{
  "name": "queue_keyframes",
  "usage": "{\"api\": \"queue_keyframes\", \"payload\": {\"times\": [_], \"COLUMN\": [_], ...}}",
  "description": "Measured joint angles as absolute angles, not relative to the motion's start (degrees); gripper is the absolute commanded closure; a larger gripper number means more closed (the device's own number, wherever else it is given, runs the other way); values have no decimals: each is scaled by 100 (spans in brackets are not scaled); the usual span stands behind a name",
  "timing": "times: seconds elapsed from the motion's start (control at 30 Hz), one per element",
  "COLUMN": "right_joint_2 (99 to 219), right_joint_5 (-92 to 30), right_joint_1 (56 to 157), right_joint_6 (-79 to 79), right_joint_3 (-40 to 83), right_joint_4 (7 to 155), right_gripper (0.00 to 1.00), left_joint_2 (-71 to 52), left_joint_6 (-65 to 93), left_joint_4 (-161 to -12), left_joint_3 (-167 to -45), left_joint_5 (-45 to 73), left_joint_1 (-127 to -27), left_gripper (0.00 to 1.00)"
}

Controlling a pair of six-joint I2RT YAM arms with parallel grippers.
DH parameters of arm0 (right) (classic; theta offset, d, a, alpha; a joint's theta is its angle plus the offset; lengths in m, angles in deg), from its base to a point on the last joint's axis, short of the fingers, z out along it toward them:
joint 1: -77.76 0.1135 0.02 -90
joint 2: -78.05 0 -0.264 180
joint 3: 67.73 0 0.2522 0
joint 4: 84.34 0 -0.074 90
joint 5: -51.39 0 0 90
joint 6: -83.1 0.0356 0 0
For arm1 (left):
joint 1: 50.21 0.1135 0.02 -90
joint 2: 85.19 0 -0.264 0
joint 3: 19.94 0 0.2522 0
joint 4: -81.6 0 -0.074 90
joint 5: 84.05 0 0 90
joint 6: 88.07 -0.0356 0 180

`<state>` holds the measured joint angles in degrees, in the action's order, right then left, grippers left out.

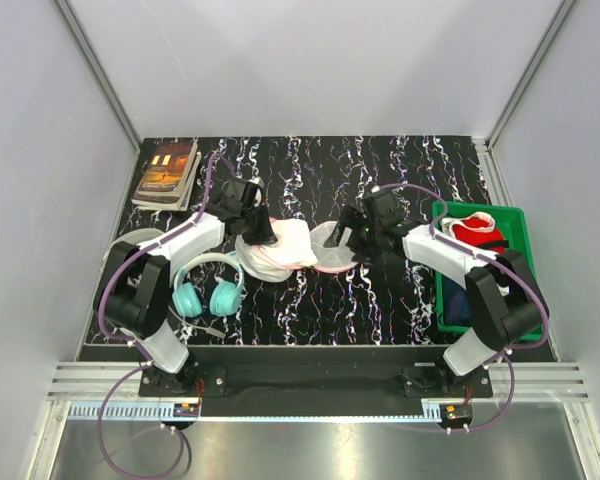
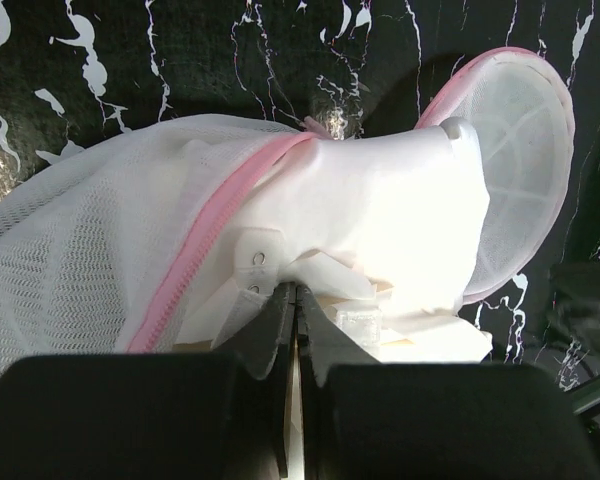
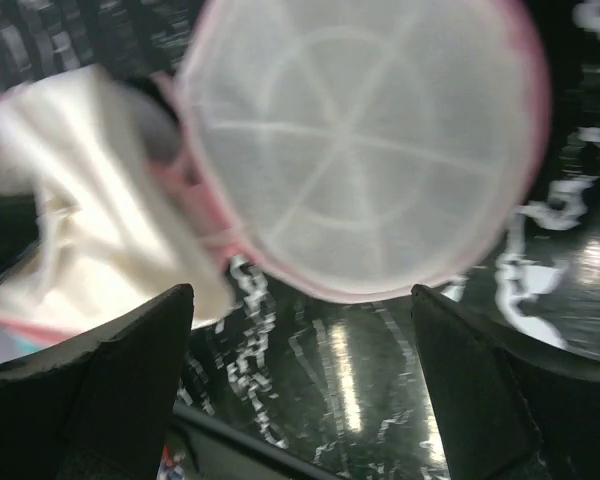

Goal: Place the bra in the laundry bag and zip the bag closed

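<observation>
**Left tool pinching the white bra at the open bag, right tool gaping beside it**

The left tool is sitting at the left half of the bag. Its jaws are pressing all but together, with only a thin white layer of the bra showing at their tips. In the left wrist view, the white bra is bunching up just ahead of the tips, with the mesh and the pink zip trim to the left.

The right tool is standing wide open and gripping nothing. Its two dark fingers are framing bare worktop. The bag's round right half is lying just beyond the fingertips, not touching either one.

The bag is lying open mid-worktop, between the two tools. Its two halves are sitting side by side, so its long axis is running left to right across the worktop, with the hinge near the middle. The left half is crumpling under the left tool. The right half is showing its round spoked mesh face to the right wrist camera. How far it is tilting I cannot tell.

The white bra is at the open bag, in the left tool's jaws.

Teal headphones are lying just near-left of the bag, apart from it.
</observation>
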<state>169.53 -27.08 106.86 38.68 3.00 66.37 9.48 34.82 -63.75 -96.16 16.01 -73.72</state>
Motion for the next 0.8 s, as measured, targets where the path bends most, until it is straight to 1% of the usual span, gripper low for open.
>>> {"api": "queue_keyframes", "payload": {"times": [0.1,0.17,0.33,0.4,0.53,0.57,0.63,0.67,0.77,0.8], "right_joint_2": [16977,17086,17528,17576,17678,17709,17783,17836,17807,17727], "right_joint_5": [-3188,-3350,-3639,-3715,-3779,-3807,-3873,-3962,-4159,-4259], "right_joint_1": [10547,10531,10512,10498,10488,10483,10472,10461,10437,10437], "right_joint_6": [3923,3899,3776,3754,3794,3791,3752,3737,3658,3636], "right_joint_3": [103,92,92,105,88,73,70,70,18,-32], "right_joint_4": [6515,6471,6598,6759,7118,7249,7463,7548,7575,7516], "right_gripper": [10,12,21,22,32,43,61,72,96,100], "left_joint_2": [937,933,806,745,710,710,710,710,712,710], "left_joint_6": [3479,3475,3407,3366,3316,3305,3289,3281,3276,3265], "left_joint_4": [-6395,-6390,-6377,-6375,-6377,-6373,-6362,-6364,-6364,-6371], "left_joint_3": [-9589,-9589,-9578,-9559,-9519,-9504,-9498,-9495,-9495,-9495], "left_joint_5": [1601,1601,1608,1621,1625,1628,1628,1628,1632,1630], "left_joint_1": [-7372,-7372,-7372,-7372,-7372,-7372,-7372,-7372,-7378,-7381], "left_gripper": [95,95,96,96,96,96,96,96,97,97]}}
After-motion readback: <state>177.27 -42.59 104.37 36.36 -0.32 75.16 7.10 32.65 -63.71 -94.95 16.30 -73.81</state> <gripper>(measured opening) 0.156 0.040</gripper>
